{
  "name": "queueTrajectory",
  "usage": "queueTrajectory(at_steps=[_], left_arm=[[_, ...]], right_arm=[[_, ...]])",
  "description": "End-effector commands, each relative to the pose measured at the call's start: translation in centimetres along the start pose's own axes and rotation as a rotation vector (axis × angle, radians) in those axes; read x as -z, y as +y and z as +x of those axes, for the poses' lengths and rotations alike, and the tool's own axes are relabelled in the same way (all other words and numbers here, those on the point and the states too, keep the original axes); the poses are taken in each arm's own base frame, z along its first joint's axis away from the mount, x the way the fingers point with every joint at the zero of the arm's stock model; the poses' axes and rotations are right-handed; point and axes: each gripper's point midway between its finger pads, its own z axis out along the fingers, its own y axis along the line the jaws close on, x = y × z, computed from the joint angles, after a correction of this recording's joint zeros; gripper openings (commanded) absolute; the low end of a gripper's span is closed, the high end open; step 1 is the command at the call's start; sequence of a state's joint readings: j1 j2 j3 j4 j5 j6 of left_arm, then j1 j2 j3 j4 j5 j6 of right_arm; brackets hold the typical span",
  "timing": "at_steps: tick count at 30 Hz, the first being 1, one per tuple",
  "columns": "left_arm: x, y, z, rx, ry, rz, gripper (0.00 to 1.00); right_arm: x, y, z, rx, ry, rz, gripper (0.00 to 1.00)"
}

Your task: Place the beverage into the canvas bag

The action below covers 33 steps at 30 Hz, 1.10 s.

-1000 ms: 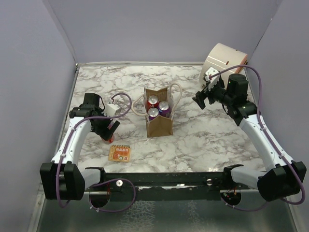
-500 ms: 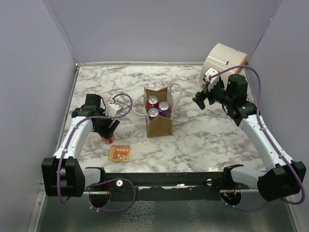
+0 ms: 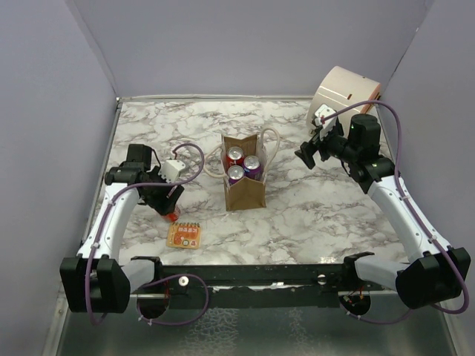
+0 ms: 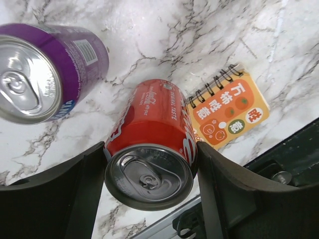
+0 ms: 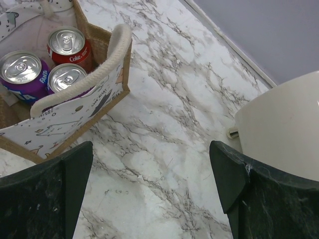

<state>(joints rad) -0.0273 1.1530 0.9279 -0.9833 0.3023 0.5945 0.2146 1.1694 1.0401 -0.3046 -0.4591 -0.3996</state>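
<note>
Beverage for this run is a red Coca-Cola can point(image 4: 154, 112), silver top and pull tab facing my left wrist camera, sitting at the left front of the counter point(image 3: 312, 215), well apart from the canvas bag point(image 3: 245, 194). The bag stands upright mid-counter, tan with cream loop handles, and three cans point(image 3: 236, 156) fill its open mouth. A purple can point(image 4: 47, 69) is just beside the red one, and a small orange spiral notebook point(image 4: 227, 112) lies flat on the other side, near it. My left tool point(image 4: 149, 149) points down with both fingers pressed on the Coca-Cola can's sides; I cannot tell whether the can is off the counter. My right tool point(image 3: 306, 154) hangs spread wide, holding nothing, between the bag and a cream drum-shaped container point(image 3: 343, 90).
</note>
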Motion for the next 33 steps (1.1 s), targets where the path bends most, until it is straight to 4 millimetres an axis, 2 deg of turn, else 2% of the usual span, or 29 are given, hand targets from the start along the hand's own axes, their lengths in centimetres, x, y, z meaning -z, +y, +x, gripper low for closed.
queueTrajectory(at_steps=[1, 8, 16, 21, 26, 33], left_arm=[[3.7, -1.1, -3.7, -0.071, -0.161, 0.023, 0.37], [8.1, -2.0, -6.9, -0.106, -0.283, 0.013, 0.27], [13.2, -1.5, -11.0, -0.136, -0.412, -0.057, 0.01], [15.9, -0.8, -13.8, -0.124, -0.483, -0.087, 0.00], [18.6, -0.7, -16.8, -0.100, -0.572, -0.086, 0.00], [20.1, -1.0, -20.7, -0.089, -0.669, -0.012, 0.00]], right_arm=[[-0.1, 0.5, -0.7, 0.031, -0.038, -0.039, 1.00], [0.2, 2.0, -1.1, 0.052, -0.056, -0.131, 1.00], [1.2, 5.6, -3.3, 0.067, -0.119, -0.341, 0.99], [1.3, 8.6, -4.8, 0.104, -0.154, -0.478, 0.96], [0.6, 11.8, -5.8, 0.166, -0.162, -0.577, 0.95], [-1.6, 16.2, -5.0, 0.221, -0.132, -0.680, 0.91]])
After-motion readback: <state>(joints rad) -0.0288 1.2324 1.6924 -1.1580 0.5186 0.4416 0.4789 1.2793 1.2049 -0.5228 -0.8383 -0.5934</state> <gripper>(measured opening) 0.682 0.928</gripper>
